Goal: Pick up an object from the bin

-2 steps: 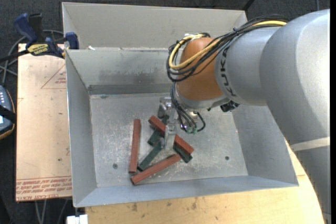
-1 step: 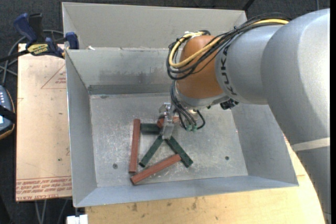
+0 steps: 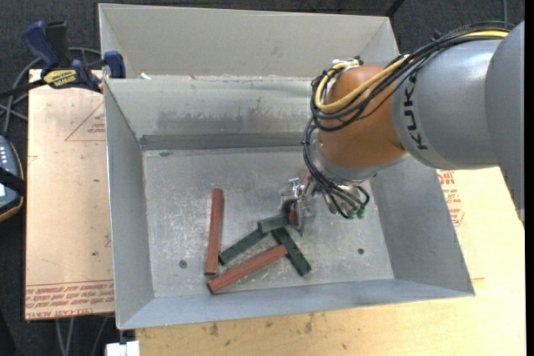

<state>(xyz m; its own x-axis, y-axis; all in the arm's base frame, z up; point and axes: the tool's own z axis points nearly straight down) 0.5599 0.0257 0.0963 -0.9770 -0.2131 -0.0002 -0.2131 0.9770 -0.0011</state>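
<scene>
My gripper (image 3: 294,211) hangs low in the middle of the bin, under the orange wrist cover, with its tips just above the top end of a small pile of flat bars. The nearest bar is a dark green one (image 3: 289,246) running from the tips down to the right. A second dark green bar (image 3: 246,245) lies slanted across it to the left. A reddish-brown bar (image 3: 247,269) lies below them along the bin floor. I cannot make out how the tips stand.
Another reddish-brown bar (image 3: 214,231) lies nearly upright at the left of the pile. The arm and its cables cover the right middle of the bin, and the bin's sloping walls close in on all sides.
</scene>
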